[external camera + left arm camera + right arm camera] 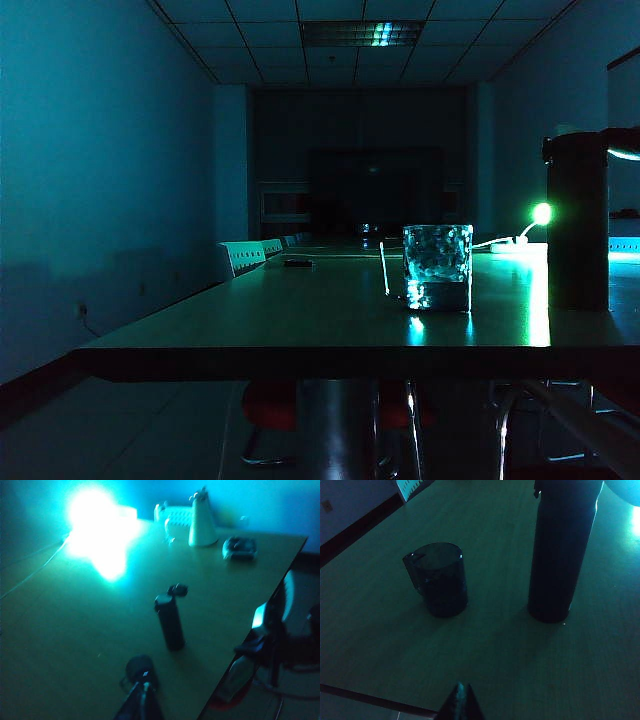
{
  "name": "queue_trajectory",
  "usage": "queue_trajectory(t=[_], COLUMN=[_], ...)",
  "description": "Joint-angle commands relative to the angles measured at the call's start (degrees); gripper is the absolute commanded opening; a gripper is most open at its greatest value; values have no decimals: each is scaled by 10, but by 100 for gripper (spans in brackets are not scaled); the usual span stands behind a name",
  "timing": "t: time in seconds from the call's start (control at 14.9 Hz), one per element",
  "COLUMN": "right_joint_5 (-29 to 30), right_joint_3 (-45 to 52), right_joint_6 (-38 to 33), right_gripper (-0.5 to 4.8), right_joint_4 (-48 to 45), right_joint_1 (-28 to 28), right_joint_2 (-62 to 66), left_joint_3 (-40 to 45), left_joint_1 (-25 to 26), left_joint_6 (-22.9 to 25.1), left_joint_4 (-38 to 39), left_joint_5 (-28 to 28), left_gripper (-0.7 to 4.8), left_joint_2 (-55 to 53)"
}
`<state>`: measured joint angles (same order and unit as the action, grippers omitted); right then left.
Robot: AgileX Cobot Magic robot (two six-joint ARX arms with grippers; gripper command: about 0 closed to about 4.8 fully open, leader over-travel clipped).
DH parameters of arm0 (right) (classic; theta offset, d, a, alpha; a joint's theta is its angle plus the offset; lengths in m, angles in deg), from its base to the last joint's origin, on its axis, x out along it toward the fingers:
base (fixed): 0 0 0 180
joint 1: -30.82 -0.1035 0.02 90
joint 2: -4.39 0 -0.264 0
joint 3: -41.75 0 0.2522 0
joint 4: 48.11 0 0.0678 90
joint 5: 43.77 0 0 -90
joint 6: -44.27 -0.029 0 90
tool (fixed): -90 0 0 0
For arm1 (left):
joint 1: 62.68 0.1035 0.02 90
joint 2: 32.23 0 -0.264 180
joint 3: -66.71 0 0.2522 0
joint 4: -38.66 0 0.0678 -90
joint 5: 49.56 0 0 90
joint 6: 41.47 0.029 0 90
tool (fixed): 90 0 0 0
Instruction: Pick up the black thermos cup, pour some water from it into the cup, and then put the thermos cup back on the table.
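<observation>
Standing ahead of both closed, empty grippers, left gripper [142, 700] and right gripper [460, 702]: thermos [560, 550] beside glass [440, 577], risking a knock-over in dim light.

Bright green lamp [541, 213] glowing at the far table end, white cone-shaped object [202, 522] beside a small dark device [240, 547], pale chairs [243, 256] lined along the wall side, red-seated stool [270, 405] tucked underneath

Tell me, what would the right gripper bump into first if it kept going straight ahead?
Probably nothing soon: the shut right gripper points between the cup and the black thermos cup, over bare table. Depth is hard to judge.
</observation>
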<state>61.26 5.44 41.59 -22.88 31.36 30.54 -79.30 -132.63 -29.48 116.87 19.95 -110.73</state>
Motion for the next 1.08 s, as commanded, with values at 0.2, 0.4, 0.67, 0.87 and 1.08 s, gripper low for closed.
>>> queue_trajectory(t=[0.2,0.4,0.67,0.87,1.08], right_joint_5=[2,2,2,2,2], right_joint_3=[-3,-3,-3,-3,-3], right_joint_6=[1,1,1,1,1], right_gripper=[-5,-5,-5,-5,-5], right_joint_4=[-10,-10,-10,-10,-10], right_joint_1=[0,0,0,1,1], right_joint_2=[0,0,0,0,0], left_joint_3=[82,304,688,850,963], left_joint_1=[135,363,492,525,554], left_joint_6=[-10,-24,-28,-60,-69], left_joint_4=[-70,-147,-386,-459,-542], left_joint_5=[48,176,232,231,217], left_gripper=[-8,-8,-8,-8,-8], left_joint_2=[87,202,396,461,516])
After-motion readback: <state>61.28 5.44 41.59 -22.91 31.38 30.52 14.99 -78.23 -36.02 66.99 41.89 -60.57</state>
